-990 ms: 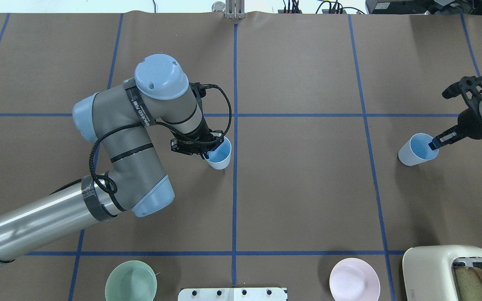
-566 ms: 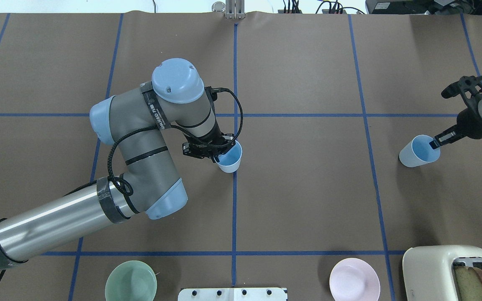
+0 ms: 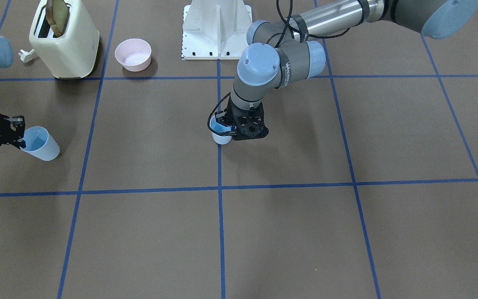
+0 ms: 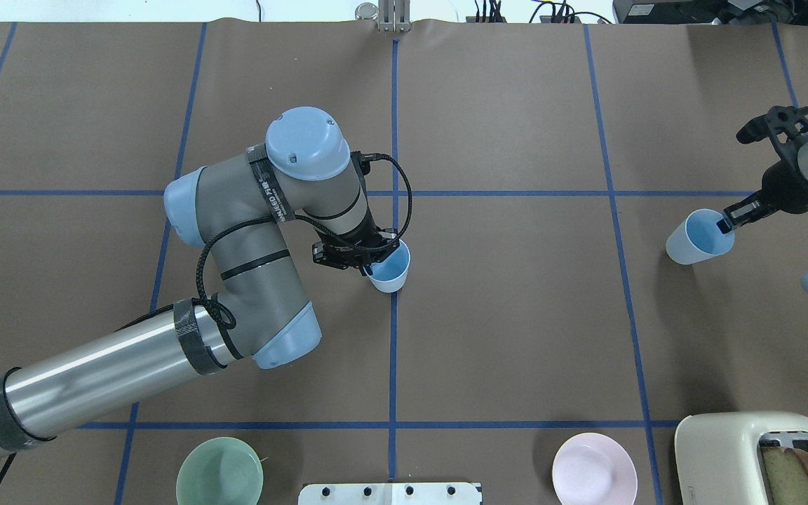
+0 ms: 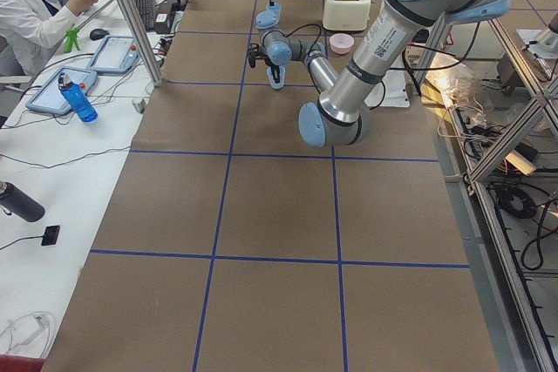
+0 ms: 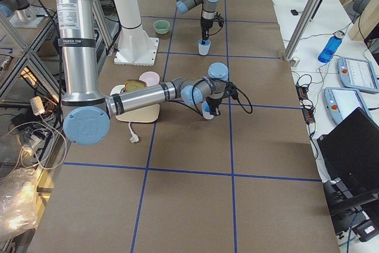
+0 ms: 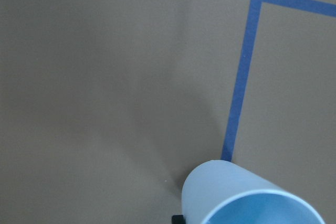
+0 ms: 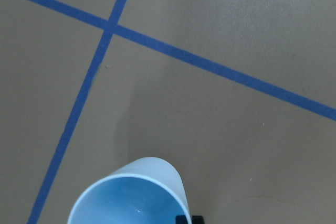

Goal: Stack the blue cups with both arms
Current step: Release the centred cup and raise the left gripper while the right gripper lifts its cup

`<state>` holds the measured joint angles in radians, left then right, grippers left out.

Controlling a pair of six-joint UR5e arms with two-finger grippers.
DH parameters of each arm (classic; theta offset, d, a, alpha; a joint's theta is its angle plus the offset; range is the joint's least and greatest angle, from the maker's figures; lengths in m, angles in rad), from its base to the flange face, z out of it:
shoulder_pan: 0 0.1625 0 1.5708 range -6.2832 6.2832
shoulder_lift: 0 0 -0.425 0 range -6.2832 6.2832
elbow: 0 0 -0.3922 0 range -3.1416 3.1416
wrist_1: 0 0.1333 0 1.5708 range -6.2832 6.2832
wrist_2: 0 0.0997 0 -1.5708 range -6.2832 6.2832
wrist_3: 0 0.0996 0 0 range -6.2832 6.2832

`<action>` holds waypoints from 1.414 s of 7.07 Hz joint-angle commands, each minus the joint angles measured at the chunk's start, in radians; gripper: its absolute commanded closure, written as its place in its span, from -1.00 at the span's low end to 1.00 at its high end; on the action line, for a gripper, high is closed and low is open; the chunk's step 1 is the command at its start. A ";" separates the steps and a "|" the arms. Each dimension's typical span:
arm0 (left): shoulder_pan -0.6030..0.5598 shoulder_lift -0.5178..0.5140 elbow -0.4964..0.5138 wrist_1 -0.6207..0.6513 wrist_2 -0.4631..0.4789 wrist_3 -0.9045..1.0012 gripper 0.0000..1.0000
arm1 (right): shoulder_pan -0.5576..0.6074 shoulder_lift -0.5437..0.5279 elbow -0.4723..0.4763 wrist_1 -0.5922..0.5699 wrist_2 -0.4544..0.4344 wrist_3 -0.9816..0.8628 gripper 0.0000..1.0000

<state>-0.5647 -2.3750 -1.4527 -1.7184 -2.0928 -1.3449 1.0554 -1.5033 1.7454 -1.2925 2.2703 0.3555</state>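
Note:
One blue cup (image 4: pixel 390 272) is upright by the centre blue line. My left gripper (image 4: pixel 370 261) is shut on its rim, one finger inside and one outside. The cup also shows in the front view (image 3: pixel 221 136) and the left wrist view (image 7: pixel 247 195). The other blue cup (image 4: pixel 697 240) is at the far right and tilted. My right gripper (image 4: pixel 724 225) is shut on its rim. It also shows in the front view (image 3: pixel 40 144) and the right wrist view (image 8: pixel 131 195). I cannot tell whether either cup touches the table.
A pale green bowl (image 4: pixel 219 471), a pink bowl (image 4: pixel 594 468) and a cream toaster (image 4: pixel 762 456) with bread stand along the robot's edge, beside the white base stand (image 3: pixel 217 27). Blue tape lines grid the brown table.
My left arm has carried its cup to the right, up to the centre line. My right gripper has shifted its cup slightly toward the far side.

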 commanded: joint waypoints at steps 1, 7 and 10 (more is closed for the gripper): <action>0.000 -0.001 0.018 -0.032 -0.001 0.004 0.05 | 0.017 0.066 0.054 -0.140 0.006 -0.003 1.00; -0.111 0.064 -0.093 -0.015 -0.115 0.122 -0.93 | -0.006 0.398 0.161 -0.583 0.006 0.012 1.00; -0.213 0.132 -0.123 -0.006 -0.191 0.251 -0.94 | -0.150 0.475 0.160 -0.570 -0.021 0.135 1.00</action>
<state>-0.7342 -2.2688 -1.5686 -1.7317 -2.2500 -1.1574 0.9685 -1.0626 1.9050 -1.8677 2.2630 0.4252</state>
